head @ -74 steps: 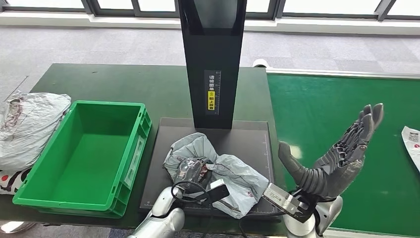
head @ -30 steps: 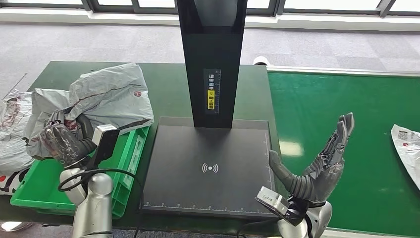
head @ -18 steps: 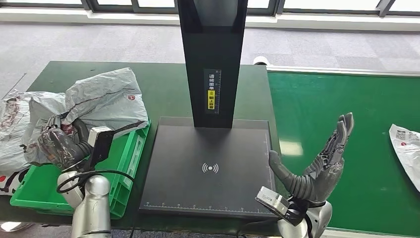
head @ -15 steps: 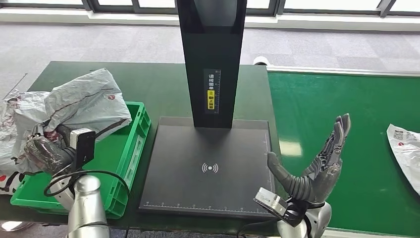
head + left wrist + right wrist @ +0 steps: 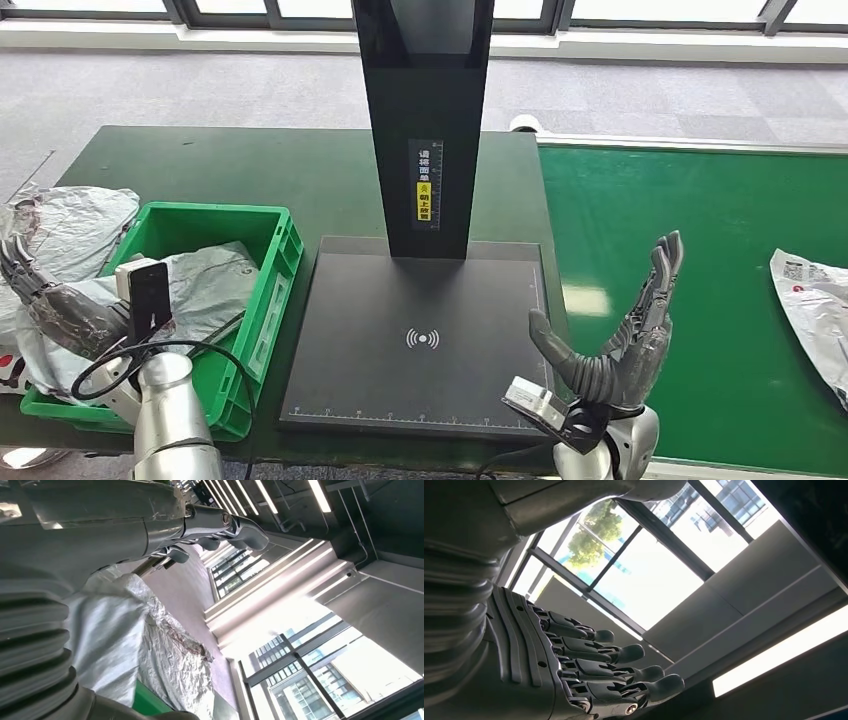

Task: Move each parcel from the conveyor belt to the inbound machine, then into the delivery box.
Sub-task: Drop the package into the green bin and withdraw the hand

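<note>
Parcel [image 5: 205,285] has dropped into green box [image 5: 275,225]; lies flat.

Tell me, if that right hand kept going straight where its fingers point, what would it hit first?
Probably nothing nearby. The right hand is open, its fingers pointing up and away over the green conveyor belt; its wrist view shows ceiling and windows beyond. The way looks free, though depth is unclear.

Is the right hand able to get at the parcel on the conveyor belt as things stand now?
Probably yes. The right hand is open and holds nothing, and bare conveyor belt lies between it and the parcel at the far right edge; nothing stands in the way, though it must stretch sideways.
</note>
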Motion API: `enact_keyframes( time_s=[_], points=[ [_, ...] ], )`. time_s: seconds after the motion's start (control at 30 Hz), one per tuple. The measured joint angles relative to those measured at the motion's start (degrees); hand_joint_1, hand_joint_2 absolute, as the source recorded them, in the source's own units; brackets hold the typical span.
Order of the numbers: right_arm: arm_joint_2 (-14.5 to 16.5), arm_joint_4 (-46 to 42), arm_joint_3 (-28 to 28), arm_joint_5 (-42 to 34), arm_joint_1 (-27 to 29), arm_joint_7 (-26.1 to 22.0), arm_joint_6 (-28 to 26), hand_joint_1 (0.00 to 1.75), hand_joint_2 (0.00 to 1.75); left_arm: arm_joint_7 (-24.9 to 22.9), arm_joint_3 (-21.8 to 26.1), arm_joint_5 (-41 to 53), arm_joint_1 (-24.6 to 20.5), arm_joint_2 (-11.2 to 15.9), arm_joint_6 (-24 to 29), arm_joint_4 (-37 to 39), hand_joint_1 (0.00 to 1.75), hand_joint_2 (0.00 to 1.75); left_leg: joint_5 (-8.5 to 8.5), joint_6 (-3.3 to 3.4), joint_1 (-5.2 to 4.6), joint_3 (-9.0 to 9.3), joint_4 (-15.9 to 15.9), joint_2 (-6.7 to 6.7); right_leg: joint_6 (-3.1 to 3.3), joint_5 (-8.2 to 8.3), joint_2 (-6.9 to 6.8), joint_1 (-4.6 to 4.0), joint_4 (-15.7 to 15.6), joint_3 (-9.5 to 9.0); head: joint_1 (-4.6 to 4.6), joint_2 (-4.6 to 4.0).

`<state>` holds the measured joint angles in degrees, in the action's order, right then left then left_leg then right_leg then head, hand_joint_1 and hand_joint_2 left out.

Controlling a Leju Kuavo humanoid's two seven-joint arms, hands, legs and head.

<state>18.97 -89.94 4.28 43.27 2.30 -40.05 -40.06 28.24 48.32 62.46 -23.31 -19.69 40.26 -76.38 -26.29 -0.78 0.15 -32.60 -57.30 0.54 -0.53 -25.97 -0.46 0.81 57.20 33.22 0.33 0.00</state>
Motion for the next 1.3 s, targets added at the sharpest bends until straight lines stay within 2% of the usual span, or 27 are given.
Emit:
enact_keyframes(
  time_s=[0.17, 0.23, 0.37, 0.47, 0.57, 0.63, 0.73, 0.8, 0.9, 0.97, 1.1, 1.3],
  points=[
    [0.0, 0.2, 0.0, 0.4, 0.0, 0.4, 0.0, 0.0, 1.75, 0.7, 0.0, -1.1, 0.2, 0.0, 0.0, -0.4, 0.0, 1.75, -0.01, -0.01, 0.0, 0.0, 0.0, 0.01, 0.01, -0.01, 0.01, 0.0, 0.0, 0.01, 0.0, 0.0],
    [0.0, 0.2, 0.0, 0.6, 0.0, 0.6, 0.0, 0.0, 1.75, 2.7, 0.2, -3.2, 0.3, 0.0, 0.0, -0.8, 0.0, 1.75, -0.01, -0.01, 0.0, -0.01, 0.0, 0.01, 0.02, -0.01, 0.0, 0.0, 0.0, 0.01, 0.0, 0.0],
    [0.0, 0.4, 0.0, 0.8, 0.0, 0.6, 0.0, 0.0, 1.75, 8.8, 1.3, -11.1, 0.8, 0.0, 0.0, -2.7, 0.0, 1.75, -0.02, -0.03, 0.0, -0.01, 0.0, 0.02, 0.03, -0.02, 0.02, -0.01, 0.0, 0.04, 0.0, 0.0],
    [0.0, 0.4, -0.2, 2.0, 0.0, 1.3, 0.0, 0.0, 1.75, 9.3, 0.6, -18.1, 2.6, -0.1, 0.0, -5.0, 0.0, 1.75, -0.04, -0.05, 0.0, 0.02, 0.0, 0.08, 0.04, -0.03, 0.1, 0.0, 0.0, 0.13, -0.01, 0.0],
    [0.0, 0.1, -2.4, 4.9, 0.2, 3.4, 0.0, 0.0, 1.75, 9.3, -6.1, -26.5, 6.3, -0.2, 0.0, -6.7, 0.0, 1.75, -0.04, -0.03, -0.02, -0.04, 0.0, -0.09, 0.02, -0.05, -0.06, 0.0, 0.0, 0.09, -0.02, 0.0],
    [0.0, 0.0, -4.2, 5.9, 0.3, 4.1, 0.0, 0.0, 1.75, 9.3, -12.1, -29.1, 8.0, 0.0, 0.0, -7.0, 0.0, 1.75, -0.03, 0.0, 0.0, -0.2, 0.0, -0.31, 0.0, -0.07, -0.3, -0.01, 0.0, 0.06, -0.01, 0.0],
    [0.0, 0.0, -6.0, 7.2, 0.3, 4.8, 0.0, 0.0, 1.75, 9.3, -18.7, -33.0, 9.4, 0.4, -0.7, -7.2, 0.0, 1.75, -0.01, 0.03, -0.03, -0.22, 0.0, -0.29, -0.03, -0.03, -0.28, 0.03, -0.1, 0.1, -0.02, 0.0],
    [0.0, 0.1, -8.0, 9.2, -0.2, 6.0, 0.0, 0.0, 1.75, 9.4, -24.7, -39.5, 11.4, 1.2, -3.0, -7.8, 0.0, 1.75, -0.01, 0.03, -0.05, -0.2, -0.1, -0.22, -0.05, -0.01, -0.21, 0.05, -0.1, 0.11, -0.03, 0.0],
    [0.0, 1.1, -12.5, 12.2, -2.1, 7.0, 0.0, 0.0, 1.75, 9.4, -35.1, -48.9, 15.0, 2.7, -9.6, -9.7, 0.0, 1.75, -0.01, 0.04, -0.06, -0.27, -0.1, -0.25, -0.05, -0.01, -0.22, 0.05, -0.1, 0.11, -0.01, 0.0],
    [0.1, 2.0, -15.2, 13.4, -3.2, 6.8, 0.0, 0.0, 1.75, 9.4, -39.9, -52.4, 16.6, 3.1, -12.9, -11.2, 0.0, 1.75, -0.02, 0.06, -0.06, -0.29, -0.1, -0.26, -0.06, -0.01, -0.22, 0.06, -0.1, 0.11, 0.0, 0.0],
    [0.1, 3.1, -17.9, 13.9, -4.1, 6.8, 0.0, 0.0, 1.75, 9.4, -45.1, -53.7, 18.7, 3.4, -14.1, -13.1, 0.0, 1.75, -0.03, 0.08, -0.07, -0.29, -0.1, -0.25, -0.06, -0.01, -0.21, 0.05, -0.1, 0.15, -0.01, 0.0],
    [0.2, 3.8, -19.3, 14.0, -4.7, 6.8, 0.0, 0.0, 1.75, 9.4, -47.8, -53.9, 19.7, 3.6, -14.2, -14.4, 0.0, 1.75, -0.03, 0.06, -0.04, -0.29, -0.1, -0.25, -0.04, -0.02, -0.21, -0.01, 0.0, 0.17, -0.02, 0.0]
  ],
)
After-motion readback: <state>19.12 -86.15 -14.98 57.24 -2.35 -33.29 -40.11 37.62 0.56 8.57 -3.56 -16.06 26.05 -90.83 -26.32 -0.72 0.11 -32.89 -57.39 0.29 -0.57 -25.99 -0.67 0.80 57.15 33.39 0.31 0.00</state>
